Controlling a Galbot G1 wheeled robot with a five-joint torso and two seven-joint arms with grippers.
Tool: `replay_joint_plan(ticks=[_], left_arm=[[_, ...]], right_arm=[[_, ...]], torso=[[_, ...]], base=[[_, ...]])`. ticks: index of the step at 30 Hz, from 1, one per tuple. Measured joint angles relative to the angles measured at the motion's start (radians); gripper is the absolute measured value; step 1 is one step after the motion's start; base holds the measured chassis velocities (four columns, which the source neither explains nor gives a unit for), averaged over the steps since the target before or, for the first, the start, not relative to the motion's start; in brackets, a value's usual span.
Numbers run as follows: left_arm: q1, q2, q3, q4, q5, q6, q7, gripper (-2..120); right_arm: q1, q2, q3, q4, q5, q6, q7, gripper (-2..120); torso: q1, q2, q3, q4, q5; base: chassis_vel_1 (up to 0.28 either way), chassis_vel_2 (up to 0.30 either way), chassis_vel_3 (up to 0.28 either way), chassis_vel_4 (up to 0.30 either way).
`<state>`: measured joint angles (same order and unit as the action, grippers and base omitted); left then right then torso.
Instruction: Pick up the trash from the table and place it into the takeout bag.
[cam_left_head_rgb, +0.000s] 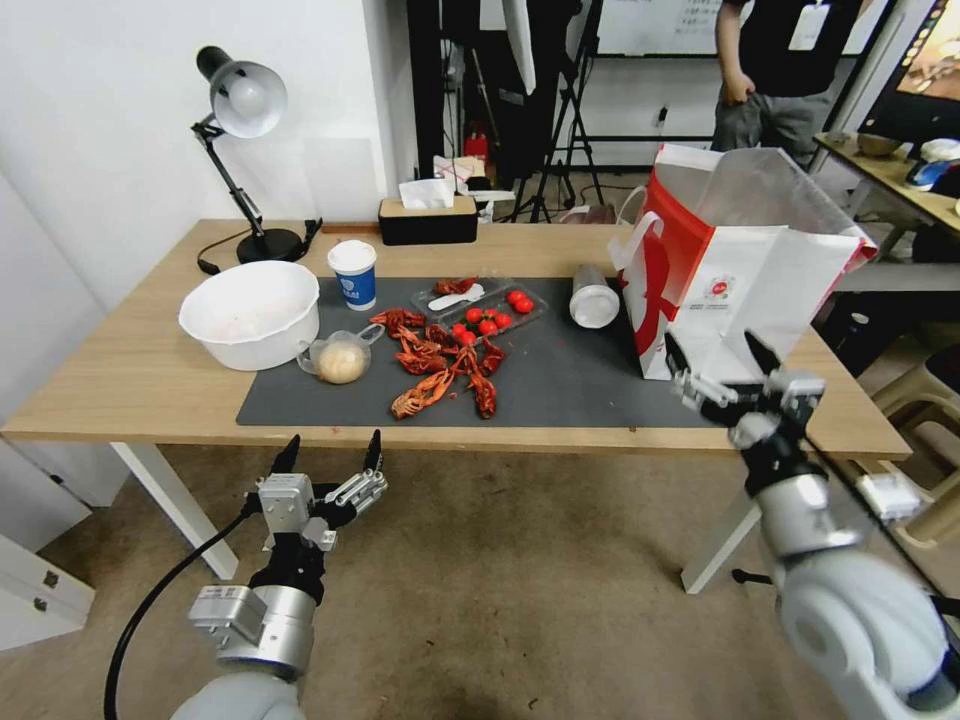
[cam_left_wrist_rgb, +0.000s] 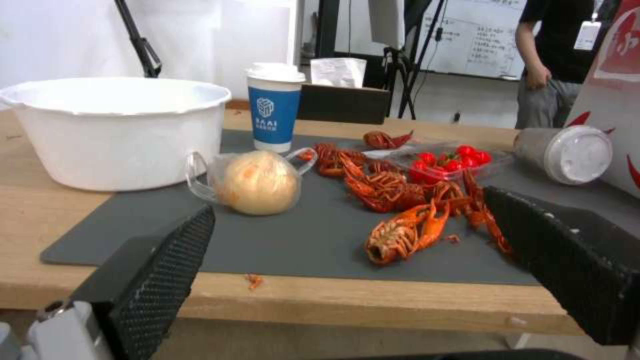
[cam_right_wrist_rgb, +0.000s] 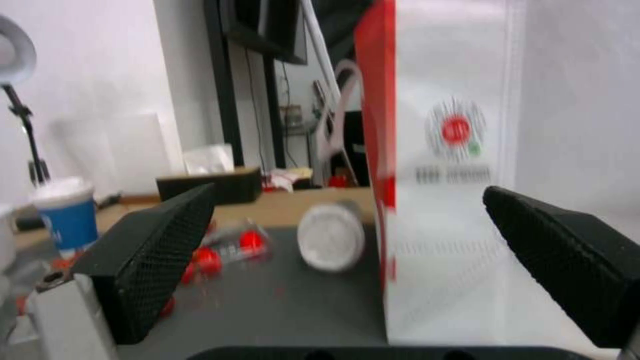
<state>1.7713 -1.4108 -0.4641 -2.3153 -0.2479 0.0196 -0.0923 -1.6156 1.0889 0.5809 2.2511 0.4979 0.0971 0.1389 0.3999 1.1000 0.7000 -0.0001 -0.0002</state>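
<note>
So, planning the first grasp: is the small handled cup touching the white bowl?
Cannot tell. In the left wrist view the cup's handle overlaps the bowl, hiding any gap.

takeout bag (cam_right_wrist_rgb: 467, 165) logo text blurred in right wrist view, its top cut off, lamp (cam_left_wrist_rgb: 140, 45) head cropped in left wrist view

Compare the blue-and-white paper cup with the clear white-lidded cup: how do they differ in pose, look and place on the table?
The blue-and-white paper cup stands upright; the clear white-lidded cup lies on its side, lid toward the robot. The paper cup has an opaque blue wall with a white logo; the other's wall is see-through. The paper cup stands at the dark mat's far edge near the white bowl; the clear cup lies beside the takeout bag. Both carry white lids, and neither is held.
</note>
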Motion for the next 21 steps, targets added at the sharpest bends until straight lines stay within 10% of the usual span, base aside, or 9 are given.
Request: replay_joint_plan(ticks=[21], left_arm=[[0.010, 0.020, -0.003, -0.007, -0.011, -0.002, 0.003, 100]], right_arm=[[-0.195, 0.133, -0.023, -0.056, -0.140, 0.108, -0.050, 100]], torso=[[0.000, 0.000, 0.000, 0.0002, 0.0002]], base=[[0.000, 0.000, 0.000, 0.000]])
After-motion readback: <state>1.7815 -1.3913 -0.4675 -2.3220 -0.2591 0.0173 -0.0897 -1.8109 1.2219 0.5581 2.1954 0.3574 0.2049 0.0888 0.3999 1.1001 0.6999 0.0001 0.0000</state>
